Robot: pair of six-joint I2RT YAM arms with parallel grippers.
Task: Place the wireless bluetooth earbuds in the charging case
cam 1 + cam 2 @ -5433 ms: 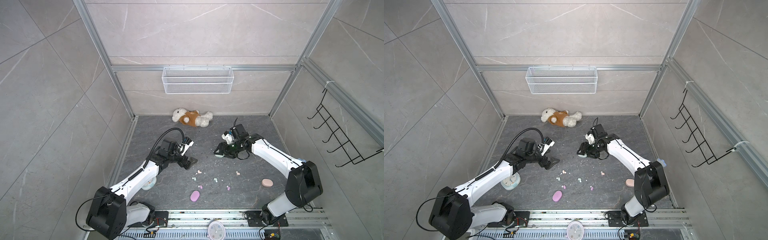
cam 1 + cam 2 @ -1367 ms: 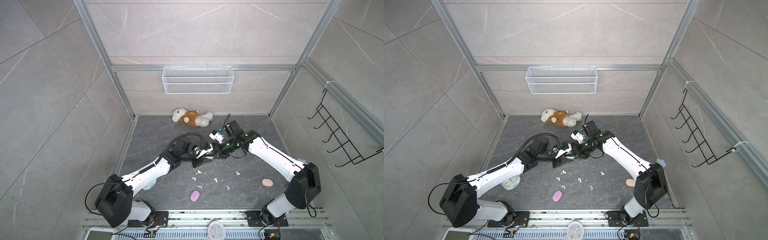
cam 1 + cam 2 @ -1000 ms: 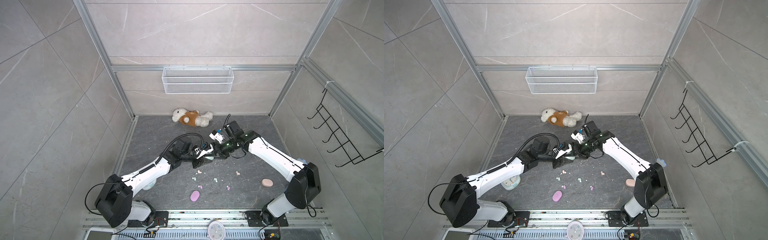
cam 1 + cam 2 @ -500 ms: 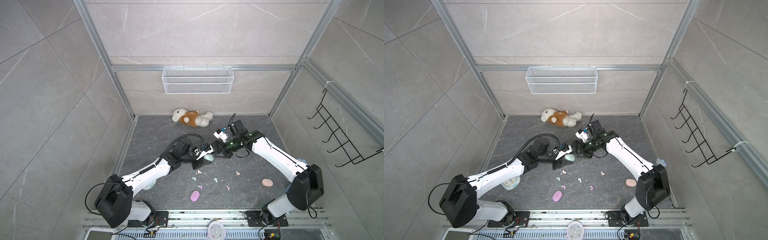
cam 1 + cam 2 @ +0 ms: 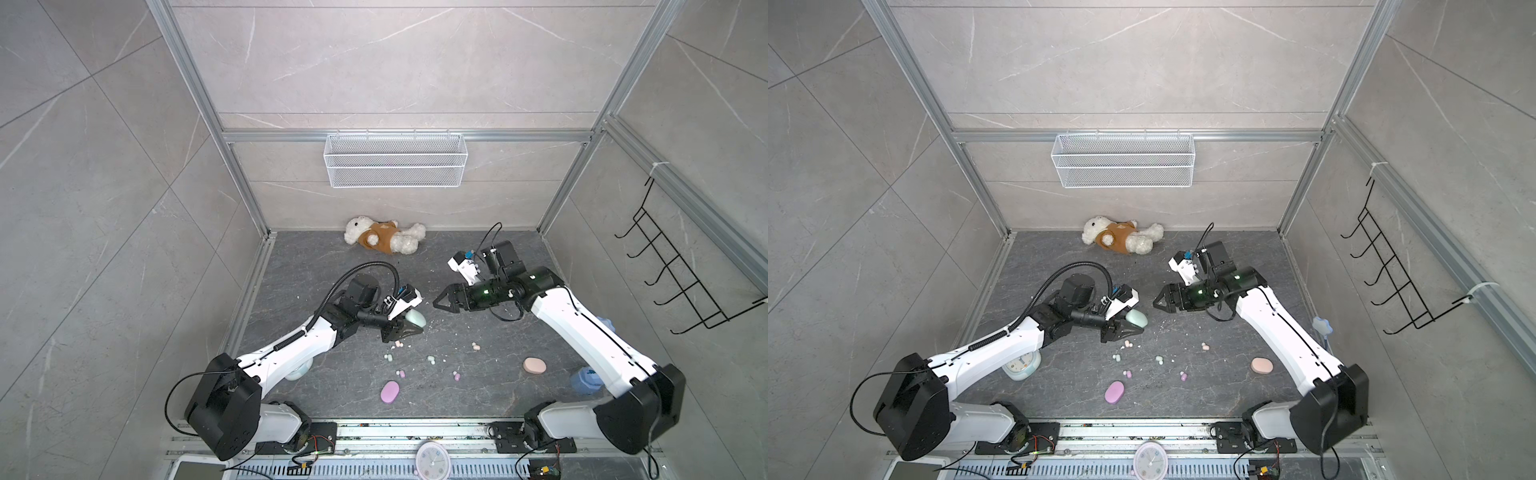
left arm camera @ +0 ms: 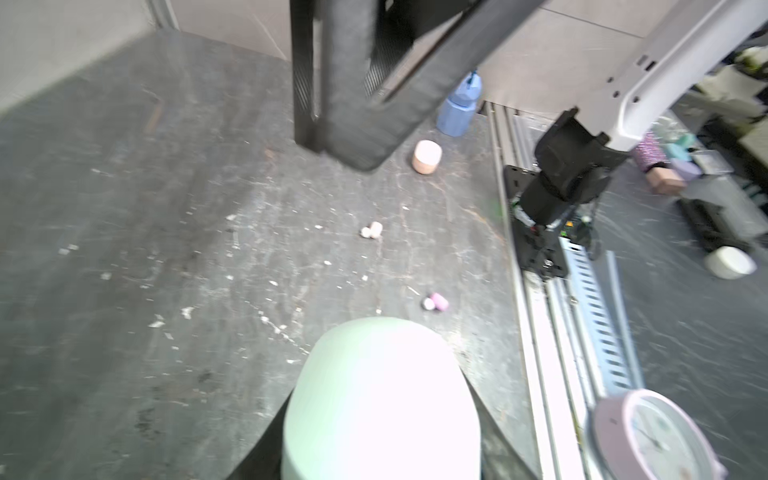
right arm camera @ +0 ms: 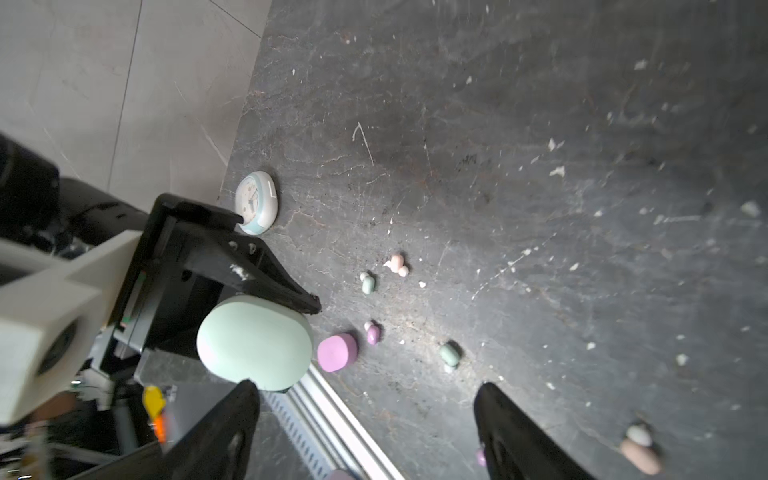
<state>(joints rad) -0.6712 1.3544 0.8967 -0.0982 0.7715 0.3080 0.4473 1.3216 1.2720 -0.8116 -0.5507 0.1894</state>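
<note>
left gripper (image 5: 411,326) is clamping tight on the mint green charging case (image 5: 417,318), while the right gripper (image 5: 440,300) is hanging spread wide and empty, facing it a little apart. the earbuds (image 5: 431,360) are lying scattered on the dark stone floor (image 5: 478,399) just beside that case, with white specks, a lilac case (image 5: 390,392) and a peach case (image 5: 534,365) sitting near them, and grey tiled walls are closing it all in.
</note>
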